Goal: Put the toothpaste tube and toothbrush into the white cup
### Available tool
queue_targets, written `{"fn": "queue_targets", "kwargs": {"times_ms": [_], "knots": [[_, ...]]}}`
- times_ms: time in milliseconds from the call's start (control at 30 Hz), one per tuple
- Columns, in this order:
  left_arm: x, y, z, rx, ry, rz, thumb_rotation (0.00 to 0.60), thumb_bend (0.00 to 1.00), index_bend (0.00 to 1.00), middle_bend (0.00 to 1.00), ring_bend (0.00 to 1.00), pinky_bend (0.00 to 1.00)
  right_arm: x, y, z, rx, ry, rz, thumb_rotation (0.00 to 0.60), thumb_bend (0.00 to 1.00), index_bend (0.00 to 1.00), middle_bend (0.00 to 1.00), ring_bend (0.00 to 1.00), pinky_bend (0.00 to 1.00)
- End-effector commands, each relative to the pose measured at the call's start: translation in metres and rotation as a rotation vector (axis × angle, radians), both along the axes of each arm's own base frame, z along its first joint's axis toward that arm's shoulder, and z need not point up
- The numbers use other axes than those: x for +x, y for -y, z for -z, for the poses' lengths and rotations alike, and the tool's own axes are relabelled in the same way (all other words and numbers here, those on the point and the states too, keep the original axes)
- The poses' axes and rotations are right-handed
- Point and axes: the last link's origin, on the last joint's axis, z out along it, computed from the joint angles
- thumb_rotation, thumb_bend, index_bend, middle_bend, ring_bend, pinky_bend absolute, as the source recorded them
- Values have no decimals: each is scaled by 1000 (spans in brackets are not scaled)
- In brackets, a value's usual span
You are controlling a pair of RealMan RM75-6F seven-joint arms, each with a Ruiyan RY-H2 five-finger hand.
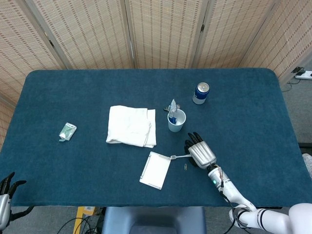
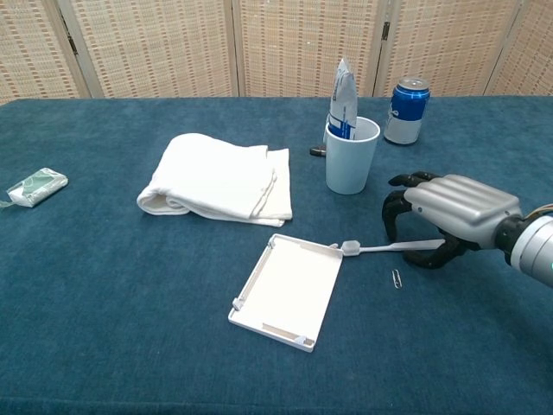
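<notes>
Already the toothpaste tube [image 2: 343,102] stands in the white cup [image 2: 352,155], so the toothbrush [image 2: 380,247] is what remains: it lies flat on the blue table [image 2: 130,303], head touching the corner of the white tray [image 2: 289,291], handle running under the right hand [image 2: 445,216]. That hand arches over the handle's far end, fingers curled down on one side and thumb on the other, not visibly clamped. A good pickup likely means pinching the thin handle squarely, then lifting without dragging the head across the tray. The left hand [image 1: 6,187] idles with fingers apart at the table's near edge.
</notes>
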Motion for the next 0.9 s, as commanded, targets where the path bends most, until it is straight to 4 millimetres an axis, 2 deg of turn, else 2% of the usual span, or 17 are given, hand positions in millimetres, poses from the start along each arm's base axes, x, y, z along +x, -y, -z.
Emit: {"fn": "queue_targets", "kwargs": {"times_ms": [33,900], "knots": [[0,0,0,-1,0,0,600,135,285,54,23,147,0,0,0,1,-2,-1,600,302,480,277,15,76],[-4,1,3,-5,5,-11,600,135,284,54,23,147,-2,0,3,-3,-23,-6,600,353,564,313,15,75]]}}
